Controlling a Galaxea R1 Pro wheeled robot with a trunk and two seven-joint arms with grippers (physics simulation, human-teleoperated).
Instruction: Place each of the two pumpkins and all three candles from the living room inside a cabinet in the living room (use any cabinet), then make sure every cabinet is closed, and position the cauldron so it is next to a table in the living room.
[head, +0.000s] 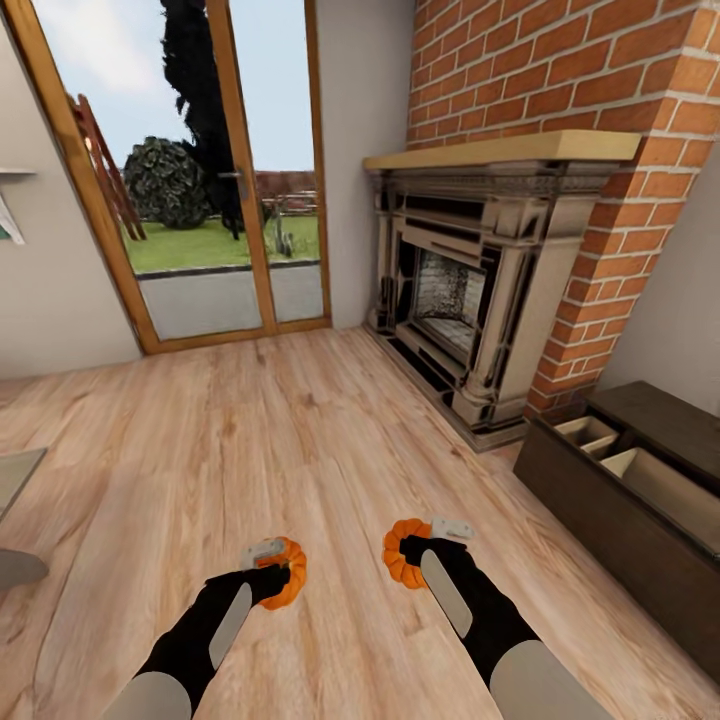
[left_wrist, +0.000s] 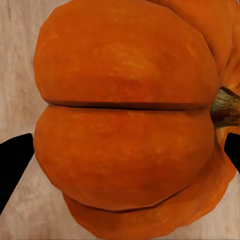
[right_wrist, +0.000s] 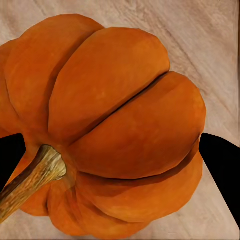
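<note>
— Low at 6 o'clock in the head view: left pincer (head: 281, 572) clamped on one pumpkin (head: 288, 573), right pincer (head: 412, 549) clamped on the other pumpkin (head: 403, 565). Both carried above the wood floor (head: 300, 430).

— Firm holds?

— Seems so. Left wrist view: dark fingers (left_wrist: 14, 165) pressed against both flanks of the pumpkin (left_wrist: 125, 130), stem off to one side. Right wrist view: same picture, fingers (right_wrist: 220, 165) tight on the ribbed sides of the pumpkin (right_wrist: 110, 125), stem pointing toward the camera's corner.

— And the cabinet?

— At 4 o'clock, against the wall beyond the brick fireplace (head: 470, 300): cabinet (head: 620, 520), dark brown, a drawer already pulled out, pale compartments (head: 640, 465) showing.

— Best way to do this step?

— Probably turn and roll toward 4 o'clock, arms kept level and close, no squeezing harder. Stop square to the open drawer, near enough to reach over its front edge. Lower each pumpkin well inside a compartment before releasing, one arm at a time, to avoid a roll-off onto the floor. Clear both arms before pushing the drawer shut.

— Cauldron, candles?

— Cannot tell from here.
</note>
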